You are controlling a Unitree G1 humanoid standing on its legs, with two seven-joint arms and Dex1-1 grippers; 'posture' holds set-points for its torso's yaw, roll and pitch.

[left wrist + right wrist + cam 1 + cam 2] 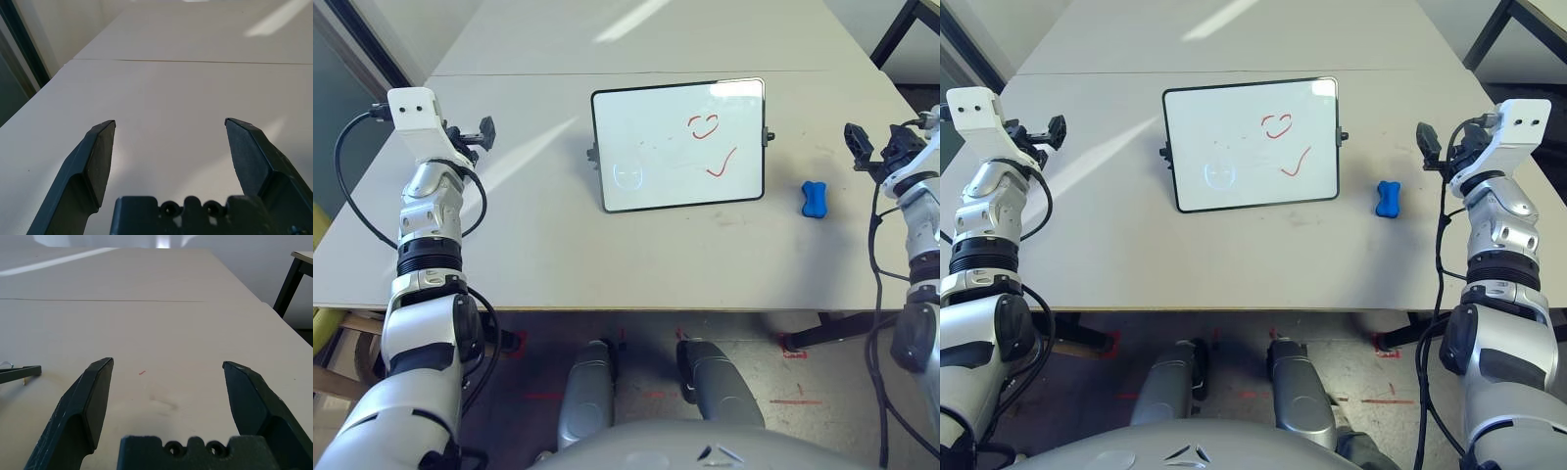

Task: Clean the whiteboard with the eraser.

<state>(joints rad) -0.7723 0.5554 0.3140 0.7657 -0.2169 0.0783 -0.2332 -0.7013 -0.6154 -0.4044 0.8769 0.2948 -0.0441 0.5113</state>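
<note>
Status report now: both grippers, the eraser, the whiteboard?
Left gripper open, empty. Right gripper open, empty. Eraser on table, right of whiteboard, untouched. Red marks on board, nothing in the way.

Bare table point(1116, 245) surrounds us: only the whiteboard point(1244, 147) at centre and the eraser point(1389, 198) to its right interrupt it; both wide-open grippers face clear tabletop ahead

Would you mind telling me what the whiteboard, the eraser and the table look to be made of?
The whiteboard: glossy white panel, probably coated metal or melamine, since it mirrors the lights; thin black frame, likely plastic. The eraser: matte bright blue block, seemingly foam or soft plastic. The table: smooth pale laminate by its even, faintly shiny surface.
</note>
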